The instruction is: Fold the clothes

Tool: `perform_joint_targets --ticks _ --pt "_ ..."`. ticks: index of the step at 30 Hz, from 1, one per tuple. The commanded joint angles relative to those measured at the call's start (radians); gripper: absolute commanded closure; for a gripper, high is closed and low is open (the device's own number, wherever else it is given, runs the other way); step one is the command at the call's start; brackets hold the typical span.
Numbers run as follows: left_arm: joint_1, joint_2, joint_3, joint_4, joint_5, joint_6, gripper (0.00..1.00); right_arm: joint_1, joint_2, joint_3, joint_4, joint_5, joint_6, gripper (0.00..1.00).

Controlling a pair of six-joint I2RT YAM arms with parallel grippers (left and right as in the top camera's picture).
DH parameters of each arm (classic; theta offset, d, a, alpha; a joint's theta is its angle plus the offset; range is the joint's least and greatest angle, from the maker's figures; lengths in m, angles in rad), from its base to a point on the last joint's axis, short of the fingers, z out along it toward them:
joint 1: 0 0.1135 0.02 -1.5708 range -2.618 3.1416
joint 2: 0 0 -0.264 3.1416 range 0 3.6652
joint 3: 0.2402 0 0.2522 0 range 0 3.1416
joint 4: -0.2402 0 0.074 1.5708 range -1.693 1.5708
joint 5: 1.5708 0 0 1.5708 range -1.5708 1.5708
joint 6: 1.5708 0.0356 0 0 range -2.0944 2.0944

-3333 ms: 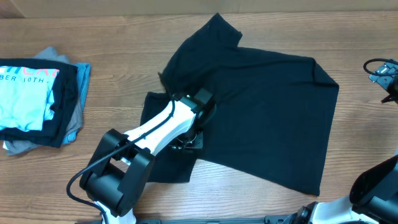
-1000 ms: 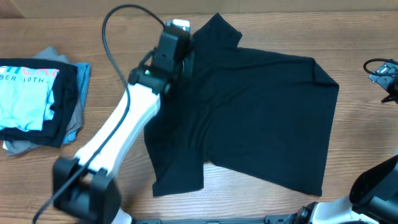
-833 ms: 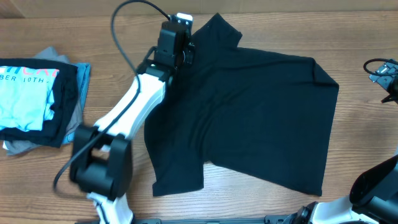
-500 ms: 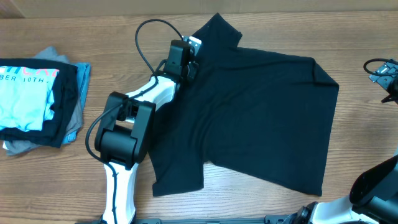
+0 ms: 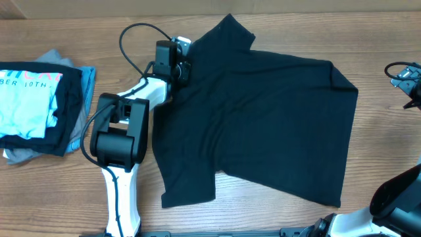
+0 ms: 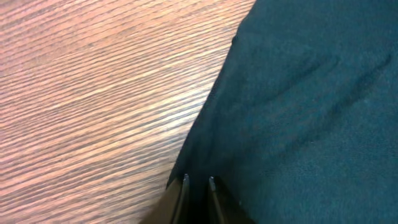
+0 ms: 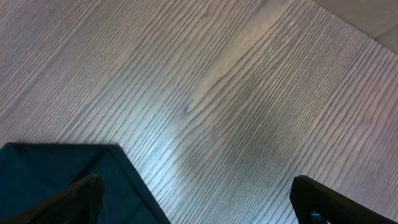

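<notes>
One tip: pinch the black T-shirt (image 5: 263, 118) cleanly at its edge. The left gripper (image 6: 199, 182) has its jaws nearly together there, can't tell if it's gripping. The right gripper (image 7: 196, 186) is spread wide.

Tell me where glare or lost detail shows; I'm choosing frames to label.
Overhead: even light, but the black T-shirt looks nearly featureless, its creases faint. Left wrist: wood grain and fabric weave are sharp. Right wrist: pale glare on the table, colours washed grey.
</notes>
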Motion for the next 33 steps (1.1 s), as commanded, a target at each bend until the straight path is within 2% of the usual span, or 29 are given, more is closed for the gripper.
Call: perform_joint_targets --ticks 1,14,18,19,21,23,26,29,33 --pt "0.059 0.045 -0.003 -0.038 -0.002 -0.021 0.85 -0.001 -0.006 0.002 0.005 -0.002 0.008 0.0" --pt "0.192 0.045 0.006 -0.066 -0.014 -0.021 0.83 -0.001 -0.006 0.002 0.005 -0.002 0.008 0.0" --pt "0.2 0.045 0.107 -0.19 -0.014 -0.021 0.8 -0.001 -0.006 0.002 0.005 -0.002 0.008 0.0" --pt "0.199 0.044 0.148 -0.236 -0.013 -0.024 0.65 -0.001 -0.006 0.002 0.005 -0.002 0.008 0.0" --pt "0.191 0.037 0.241 -0.333 -0.013 -0.05 0.19 -0.001 -0.006 0.002 0.005 -0.002 0.008 0.0" --pt "0.185 0.027 0.321 -0.412 -0.013 -0.091 0.02 -0.001 -0.006 0.002 0.005 -0.002 0.008 0.0" --pt "0.168 -0.001 0.459 -0.554 0.011 -0.212 0.0 -0.001 -0.006 0.002 0.005 -0.002 0.008 0.0" --pt "0.163 -0.027 0.549 -0.687 0.116 -0.32 0.0 -0.001 -0.006 0.002 0.005 -0.002 0.008 0.0" --pt "0.164 -0.051 0.609 -0.846 0.24 -0.377 0.0 -0.001 -0.006 0.002 0.005 -0.002 0.008 0.0"
